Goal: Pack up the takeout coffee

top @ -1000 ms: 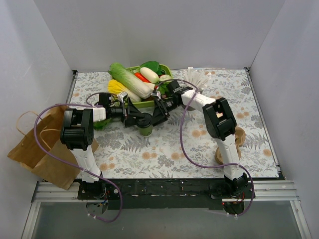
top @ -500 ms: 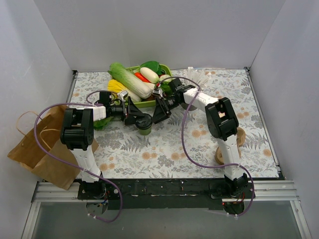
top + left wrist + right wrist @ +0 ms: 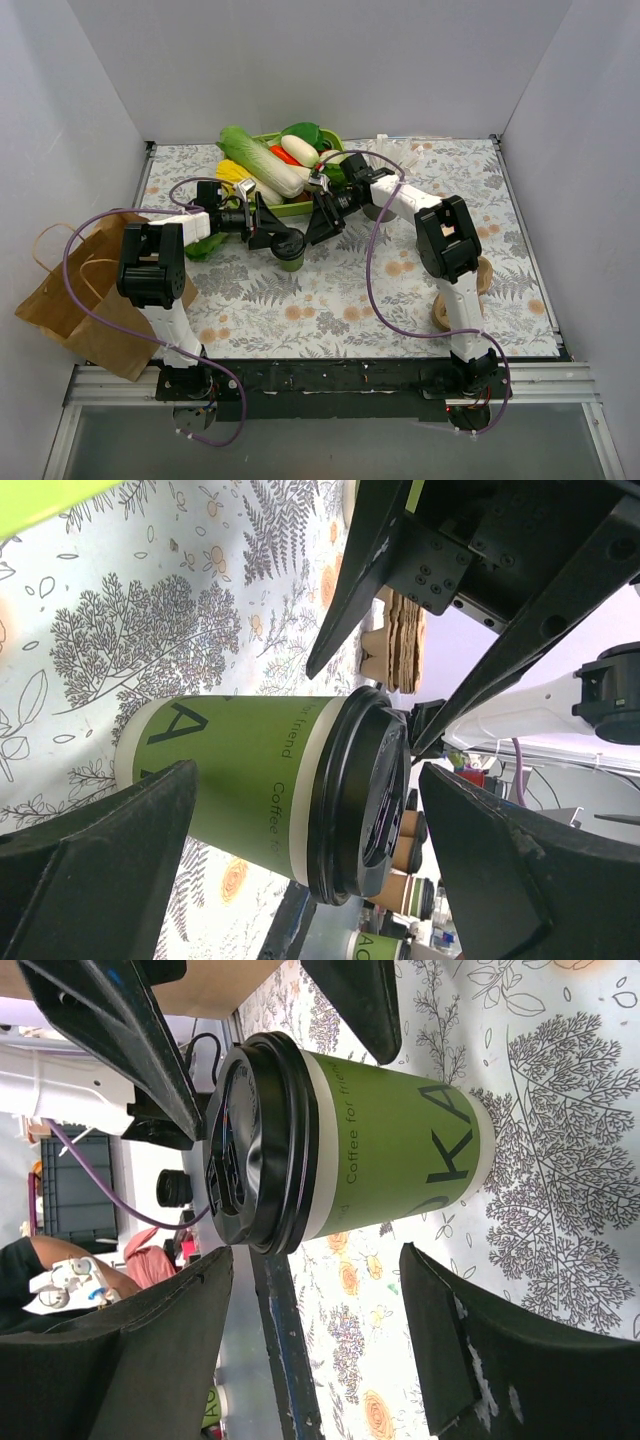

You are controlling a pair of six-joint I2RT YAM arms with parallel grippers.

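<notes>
Green takeout coffee [image 3: 250, 770] stands with gaps inside spread left jaws and just beyond spread right jaws.

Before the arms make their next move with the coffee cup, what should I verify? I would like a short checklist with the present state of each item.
1. The coffee cup stands upright: ok.
2. The black lid sits on the cup: ok.
3. The left jaws are open with the cup between them, not pressing it: ok.
4. The right jaws are open just short of the same cup. Probably only one arm should close on it: not ok.
5. The paper bag has its mouth open wide enough for the cup: cannot tell.
</notes>
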